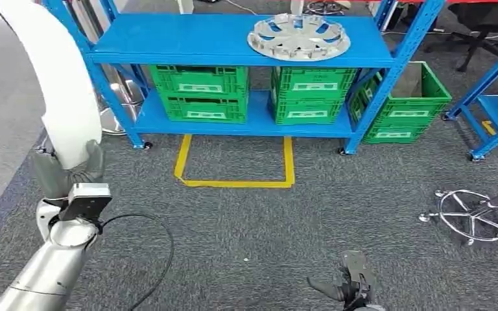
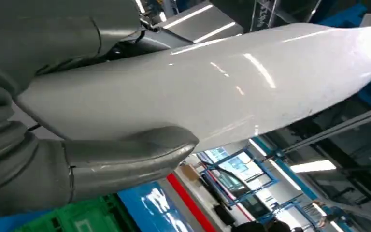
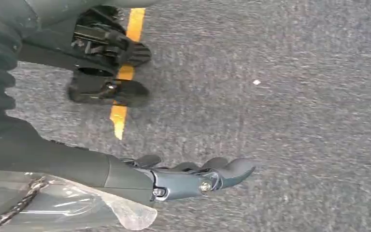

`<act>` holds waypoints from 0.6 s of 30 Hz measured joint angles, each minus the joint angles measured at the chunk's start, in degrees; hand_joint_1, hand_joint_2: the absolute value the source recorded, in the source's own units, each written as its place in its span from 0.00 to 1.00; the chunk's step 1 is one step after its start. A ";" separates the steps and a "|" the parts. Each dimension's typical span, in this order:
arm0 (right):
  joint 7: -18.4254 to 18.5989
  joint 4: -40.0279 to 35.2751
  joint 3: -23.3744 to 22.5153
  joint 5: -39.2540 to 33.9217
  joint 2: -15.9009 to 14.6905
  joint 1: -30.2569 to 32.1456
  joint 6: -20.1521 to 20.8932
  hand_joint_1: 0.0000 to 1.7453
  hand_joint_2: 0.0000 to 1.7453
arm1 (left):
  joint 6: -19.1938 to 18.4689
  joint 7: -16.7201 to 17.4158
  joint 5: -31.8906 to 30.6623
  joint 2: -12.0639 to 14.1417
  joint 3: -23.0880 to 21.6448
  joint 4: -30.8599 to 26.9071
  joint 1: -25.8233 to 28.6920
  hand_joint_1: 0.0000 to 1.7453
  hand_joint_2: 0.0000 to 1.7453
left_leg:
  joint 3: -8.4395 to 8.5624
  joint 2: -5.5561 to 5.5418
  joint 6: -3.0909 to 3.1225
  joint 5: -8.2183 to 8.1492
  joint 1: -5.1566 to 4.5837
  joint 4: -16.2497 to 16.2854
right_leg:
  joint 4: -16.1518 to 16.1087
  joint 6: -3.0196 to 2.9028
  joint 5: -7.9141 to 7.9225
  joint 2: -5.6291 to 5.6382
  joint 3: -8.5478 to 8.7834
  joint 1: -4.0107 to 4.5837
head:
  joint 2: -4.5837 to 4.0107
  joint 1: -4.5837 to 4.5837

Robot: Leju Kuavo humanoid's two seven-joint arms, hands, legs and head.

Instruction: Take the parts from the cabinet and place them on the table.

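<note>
My left hand [image 1: 65,175] holds the long white part [image 1: 58,78] by its bottom end, standing up tall. It looks smooth, slippery and stiff, so I squeeze tight. My right hand [image 1: 347,285] hangs open, holding nothing.

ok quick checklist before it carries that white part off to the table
1. Left hand grips the white panel: ok, thumb pressed against it.
2. Panel free of the blue rack: ok.
3. Right hand holds nothing: ok, it hangs low over the carpet.
4. Table in sight: not ok.
5. Parts left on the rack: not ok, the hubcap lies on the top shelf.
</note>
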 joint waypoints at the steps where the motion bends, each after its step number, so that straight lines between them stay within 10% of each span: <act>1: 0.00 0.00 0.00 0.00 0.00 0.02 0.00 0.00 1.00 | -0.02 -0.04 0.00 0.02 0.13 -0.07 0.23 1.00 1.00 | -0.94 0.00 -0.05 0.44 -0.04 0.36 | 1.41 0.04 0.76 0.00 0.33 0.00 | 0.00 0.00; 4: 0.17 0.00 0.00 0.04 0.00 -0.07 -0.02 0.00 1.00 | -0.02 -0.11 0.00 0.11 0.31 -0.44 0.52 1.00 1.00 | -3.10 -0.05 -0.37 1.47 -0.18 1.27 | -7.75 -0.52 5.83 0.01 7.86 0.04 | 0.00 0.02; 6: 0.18 -0.02 0.00 0.04 0.00 -0.36 -0.09 0.00 1.00 | 0.09 -0.20 0.02 0.22 0.70 -0.96 0.52 1.00 1.00 | -4.16 -0.05 -0.95 2.18 -0.43 1.77 | -16.26 -1.05 4.25 0.04 13.76 0.35 | 0.00 -0.09; 10: 0.35 0.00 -0.02 0.11 0.02 -0.16 -0.09 0.00 1.00 | 0.20 -0.70 0.18 0.57 1.44 -1.53 0.77 1.00 1.00 | -4.89 -0.10 -2.22 3.90 -0.31 1.35 | -17.34 -2.16 5.57 -0.05 12.57 0.22 | 0.00 -0.02; 15: 0.35 0.00 -0.04 0.11 0.02 -0.22 -0.17 0.00 1.00 | 0.15 -1.31 1.51 1.09 2.69 -1.84 0.98 1.00 1.00 | -9.06 -0.35 -3.89 -8.42 0.46 17.84 | -17.34 -3.26 8.03 -0.22 9.80 0.05 | 0.00 -0.46; 18: 0.35 0.00 -0.20 0.07 0.02 -0.08 -0.18 0.00 1.00 | -0.24 -1.31 2.27 1.33 3.32 -1.88 0.98 1.00 1.00 | -5.70 -0.34 -4.10 -3.61 0.78 16.28 | -17.16 -2.78 9.23 -0.22 8.20 0.02 | 0.00 -0.48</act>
